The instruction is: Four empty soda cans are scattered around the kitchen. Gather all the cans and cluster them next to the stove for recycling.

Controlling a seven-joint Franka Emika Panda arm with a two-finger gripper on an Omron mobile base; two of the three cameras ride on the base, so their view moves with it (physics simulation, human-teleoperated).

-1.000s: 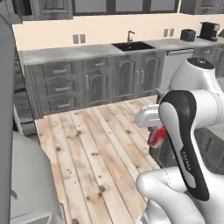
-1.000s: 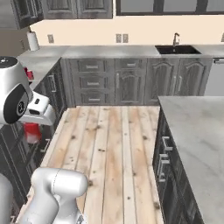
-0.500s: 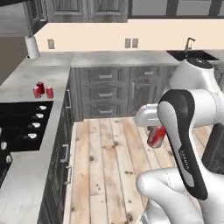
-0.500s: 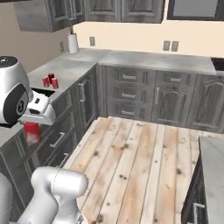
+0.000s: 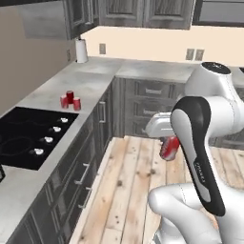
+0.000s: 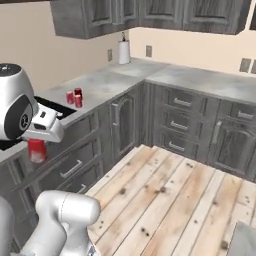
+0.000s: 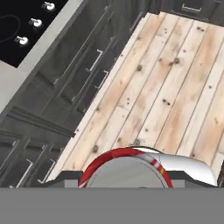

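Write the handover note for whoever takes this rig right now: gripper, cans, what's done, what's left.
Gripper: shut on a small red cylindrical soda can, carried upright above the light plank floor; its silver top fills the bottom of the hand view.
On the grey marble counter: three more red cans clustered close together, just past the far edge of the flat black glass stove.
Done: three cans gathered by the stove; the fourth picked up.
Left: bring the held can over to the counter, set it down beside the cluster, release. Likely needs no lift, since it hangs above counter height.
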